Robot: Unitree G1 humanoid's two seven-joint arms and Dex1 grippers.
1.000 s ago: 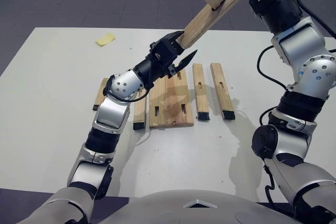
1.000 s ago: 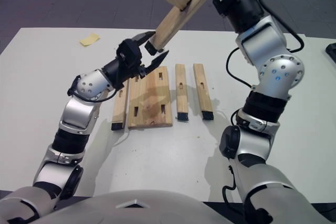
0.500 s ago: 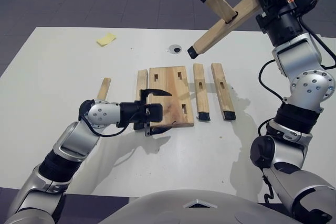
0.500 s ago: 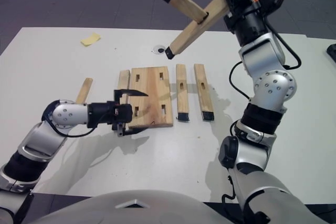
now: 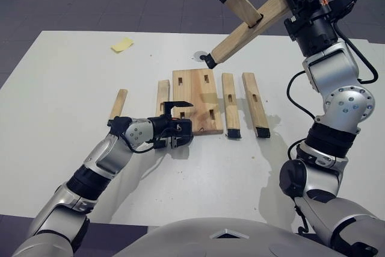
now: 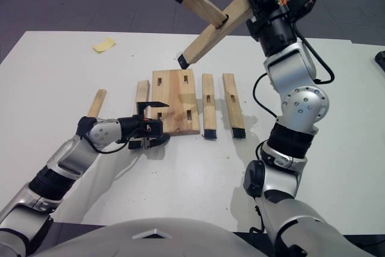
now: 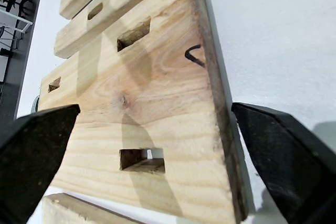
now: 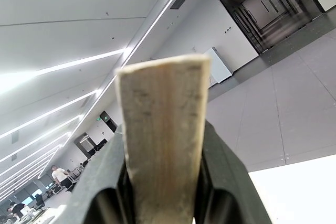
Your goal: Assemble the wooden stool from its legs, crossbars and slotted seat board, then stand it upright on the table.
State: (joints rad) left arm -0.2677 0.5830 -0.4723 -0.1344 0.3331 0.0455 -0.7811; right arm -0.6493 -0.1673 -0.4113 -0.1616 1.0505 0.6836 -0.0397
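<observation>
The slotted seat board (image 5: 195,97) lies flat on the white table (image 5: 66,88). My left gripper (image 5: 178,126) is low at the board's near edge, open; in the left wrist view one black finger is over the seat board's top, the other just off its near edge. High at the back right, my right gripper (image 5: 298,1) is shut on a long wooden leg (image 5: 252,25) that slants down toward the board, with a crossbar (image 5: 240,4) stuck through its slot. The leg's cut end (image 8: 163,140) sits between the right fingers.
Two slotted legs (image 5: 228,104) (image 5: 254,111) lie right of the board. A long leg (image 5: 162,94) lies just left of it, a short bar farther left. A yellow note (image 5: 122,44) and a round table hole (image 5: 200,56) are at the back.
My left gripper let go of the raised leg's lower end, dropped to the table and closed in on the board's near edge. The board has shifted slightly away. The right arm swung the leg a little leftward.
</observation>
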